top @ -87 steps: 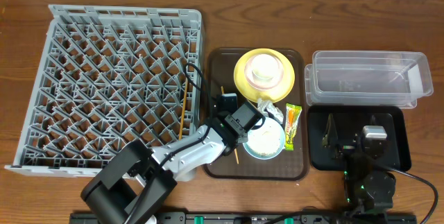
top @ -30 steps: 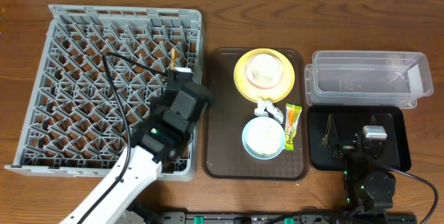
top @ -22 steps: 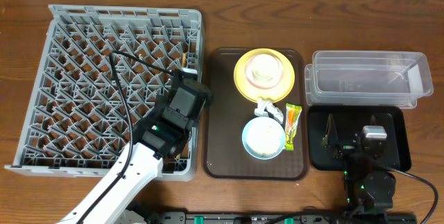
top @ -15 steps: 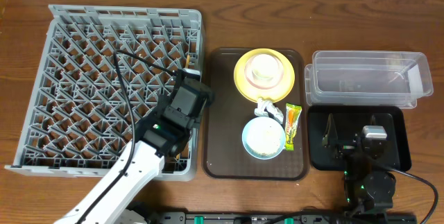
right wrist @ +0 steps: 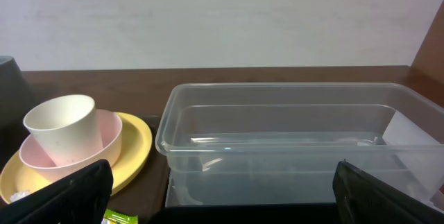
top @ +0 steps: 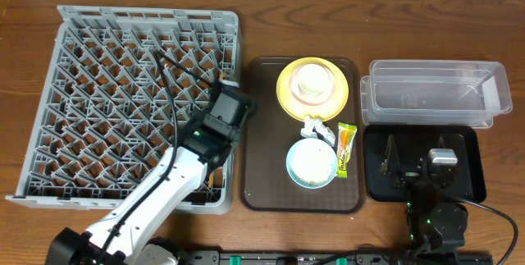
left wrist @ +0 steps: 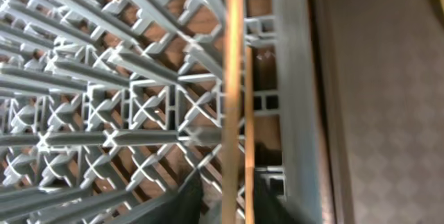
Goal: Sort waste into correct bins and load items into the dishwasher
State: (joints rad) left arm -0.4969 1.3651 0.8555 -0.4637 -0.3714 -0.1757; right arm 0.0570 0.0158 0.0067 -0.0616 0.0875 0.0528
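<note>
Wooden chopstick (left wrist: 232, 78): drop along rack (left wrist: 295, 78) right edge by widening barely parted left gripper (left wrist: 229, 193), then lift straight; right gripper (right wrist: 222, 207) wide open.

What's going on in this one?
The left gripper is over the right edge of the dish rack. Its fingers are slightly parted, with one chopstick running between them over the rack's grid and another lying in the rack below. The right gripper sits open above the black tray. The yellow plate with the cup, the blue bowl, the napkin and the wrapper are on the brown tray.
</note>
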